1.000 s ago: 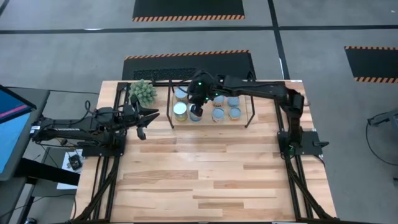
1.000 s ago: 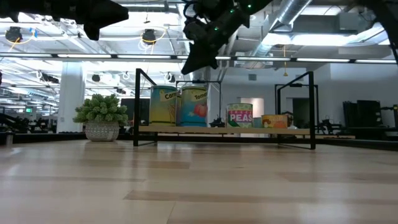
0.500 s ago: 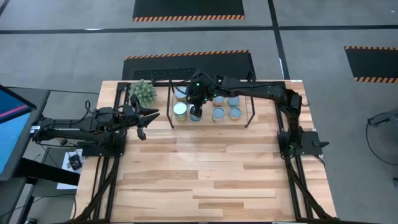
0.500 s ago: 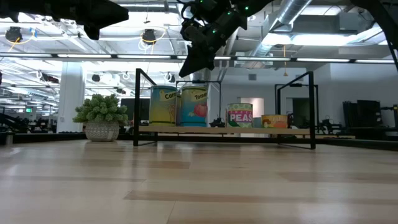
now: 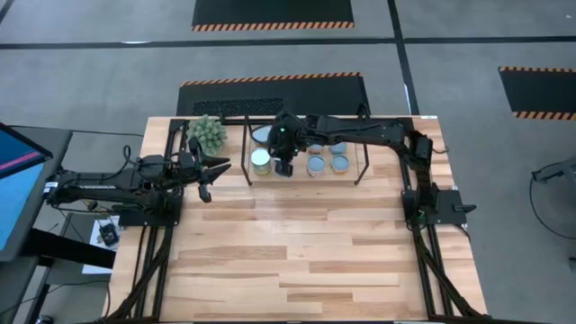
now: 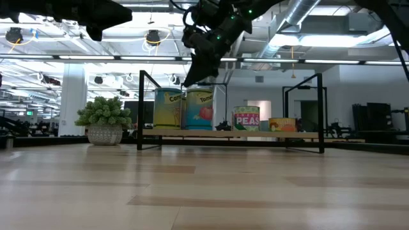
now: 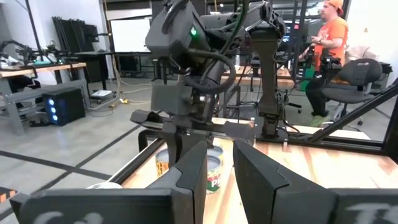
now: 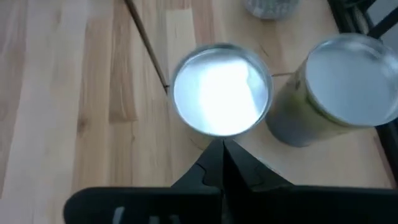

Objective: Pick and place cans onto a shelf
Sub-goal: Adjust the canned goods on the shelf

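Right gripper [image 6: 192, 78] hangs just above the tomato can [image 6: 199, 109] on the shelf [image 6: 255, 134], fingers pressed together and holding nothing. My worry: if it drops or swings, those closed tips could clip that can or the corn can [image 6: 169, 108] right beside it and tip one off. Other cans [image 5: 326, 163] crowd the board. Plant [image 5: 206, 132] sits near the left gripper [image 5: 207, 171], parked off to the side, fingers slightly apart.

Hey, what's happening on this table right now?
A two-armed robot is stocking small metal cans on the low black-legged shelf with a light wood board. The right gripper hangs above the shelf's left end, its fingers shut and empty, just over a silver-topped tomato can standing on the board beside a yellow corn can. The left gripper waits beside the shelf, near a spiky green potted plant.
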